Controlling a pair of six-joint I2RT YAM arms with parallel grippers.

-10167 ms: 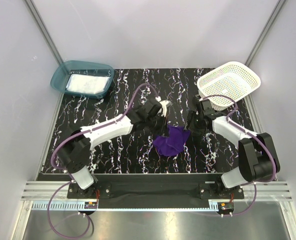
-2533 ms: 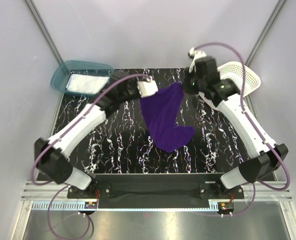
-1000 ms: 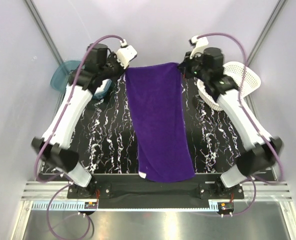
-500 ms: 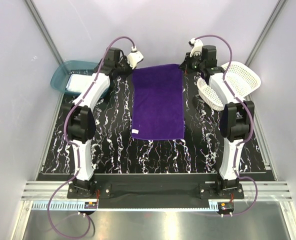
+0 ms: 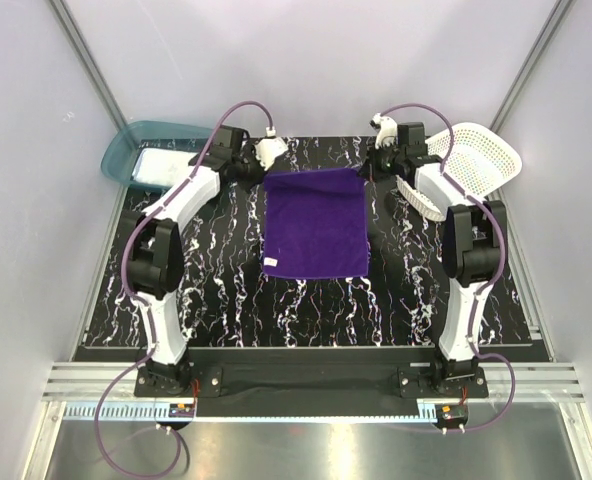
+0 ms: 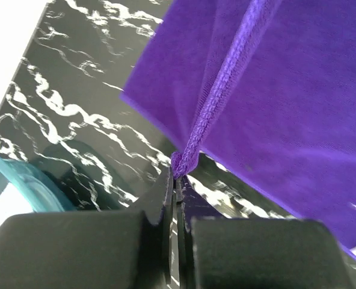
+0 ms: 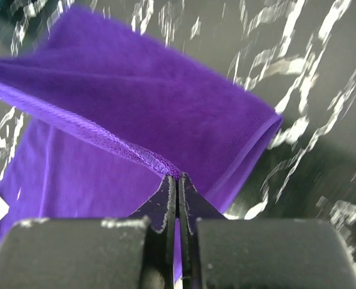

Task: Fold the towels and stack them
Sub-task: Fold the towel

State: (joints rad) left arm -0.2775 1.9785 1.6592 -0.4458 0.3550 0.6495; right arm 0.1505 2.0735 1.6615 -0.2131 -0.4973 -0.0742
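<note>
Towel spreading giving way to the first fold. The purple towel (image 5: 314, 222) lies on the middle of the desk (image 5: 206, 300), with its near hem well short of the near edge and its far hem pinched at both corners. The left gripper (image 6: 175, 180) has its jaws closed to a slit on the corded hem at the towel's far-left corner. The right gripper (image 7: 178, 179) is closed just as tightly on the far-right corner.

Change: a second ago the cloth hung stretched high between the two arms. Half a second ago it lay spread nearly to the far edge of the desk. Now it looks shorter: the far hem has been drawn back toward the near edge, while the near hem has kept its place. Both wrist views show the held hem raised over a layer of purple cloth beneath it. The far part therefore appears to be doubling over the rest, though whether the two layers already touch cannot be told from above.

Meaning: spreading seems complete and the half-fold begun. The hem still has to travel to the near hem before release, and both corners must move evenly or the fold will skew.

The white towel (image 5: 171, 163) rests in the teal bin (image 5: 126, 150) at the far-left corner. The mesh basket (image 5: 476, 160) stands at the far-right corner. No light blue towel shows in any view. Nothing is stacked yet, so the task is judged to be at an early stage.
</note>
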